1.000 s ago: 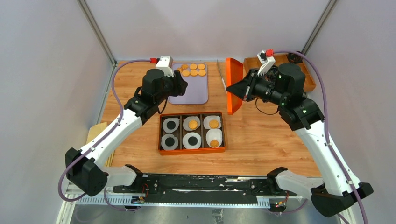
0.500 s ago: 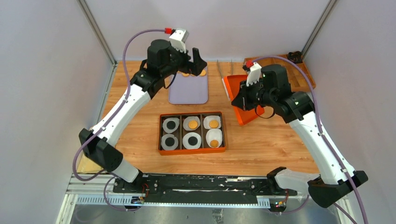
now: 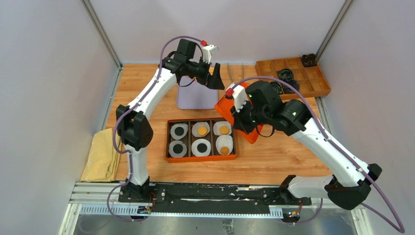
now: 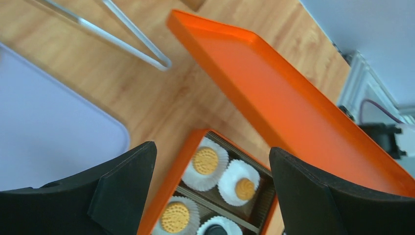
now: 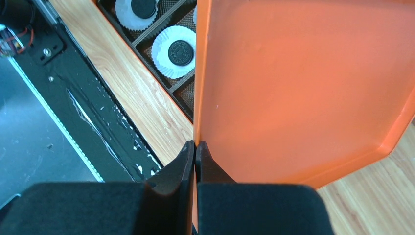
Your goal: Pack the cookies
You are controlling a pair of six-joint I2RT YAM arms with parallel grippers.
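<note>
Centrally, golden round cookies point(image 3: 202, 129) lie in white paper liners point(image 3: 225, 142) in an orange three-cell box point(image 3: 200, 158). At its 2 o'clock the right end effector point(image 5: 195, 147) is clamped on a tilted flat orange lid point(image 5: 303, 88). The left end effector point(image 4: 213, 166) gapes wide at 12, near a lavender mat point(image 3: 195, 100) and metal tongs point(image 4: 147, 40). A tan cloth point(image 3: 100, 154) lies at 9 on the wood-grain bench point(image 3: 274, 161), between pale walls.

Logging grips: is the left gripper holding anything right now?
No: in its wrist view the left gripper stands wide open, with the cookie box below showing in the gap.

No legible text or labels anywhere.
</note>
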